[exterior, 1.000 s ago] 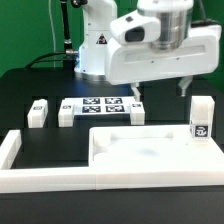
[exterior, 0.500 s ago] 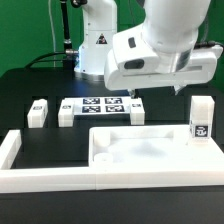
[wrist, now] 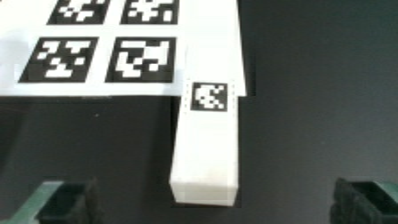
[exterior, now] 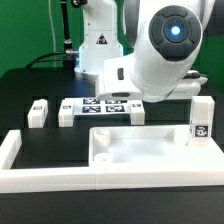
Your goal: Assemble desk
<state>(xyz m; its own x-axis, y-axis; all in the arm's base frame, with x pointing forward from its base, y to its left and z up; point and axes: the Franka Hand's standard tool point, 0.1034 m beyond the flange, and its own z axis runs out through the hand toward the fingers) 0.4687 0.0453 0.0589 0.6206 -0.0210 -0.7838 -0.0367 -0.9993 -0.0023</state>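
The desk tabletop (exterior: 150, 150) lies flat on the table (exterior: 55, 138) in the foreground of the exterior view, rim up, unassembled. An upright leg (exterior: 201, 120) stands just beyond its corner on the exterior view's right, its tag facing the camera. Three more legs lie farther back in a row: the outer leg (exterior: 38, 112) sits alone toward the exterior view's left, the second leg (exterior: 67, 112) lies against the marker board (exterior: 100, 104), and the third leg (exterior: 137, 113) lies at the board's opposite edge, partly hidden by the arm (exterior: 165, 50). In the wrist view this third leg (wrist: 208, 130) lies lengthwise, tag up, alongside the marker board (wrist: 107, 50). The gripper (wrist: 214, 203) is above its near end, spread wide; the fingers (wrist: 59, 200) stand well clear of the leg on either side, holding and touching nothing. White border bars (exterior: 60, 180) frame the table's front and left.
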